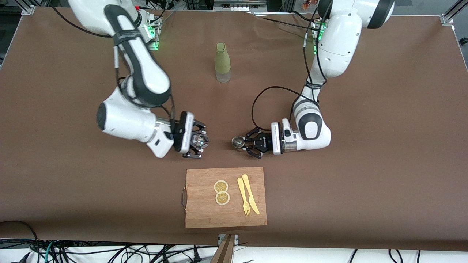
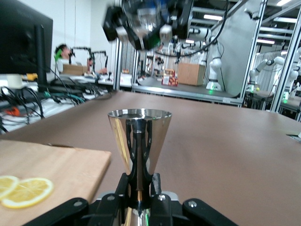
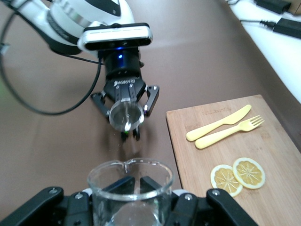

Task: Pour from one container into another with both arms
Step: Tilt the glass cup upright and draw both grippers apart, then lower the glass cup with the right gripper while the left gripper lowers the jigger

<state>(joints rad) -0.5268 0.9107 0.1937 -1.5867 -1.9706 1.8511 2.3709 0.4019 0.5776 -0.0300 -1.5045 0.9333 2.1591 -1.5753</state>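
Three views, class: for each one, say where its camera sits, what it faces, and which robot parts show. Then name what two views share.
Front view: high across the table, facing both arms; left pincer holds a metal cup, right pincer a glass beaker.
Left wrist view: on the left wrist, looking past its pincer and cup toward the right pincer.
Right wrist view: on the right wrist, over its beaker, facing the left pincer.
Shared: both wrist views show the cutting board with lemon slices.
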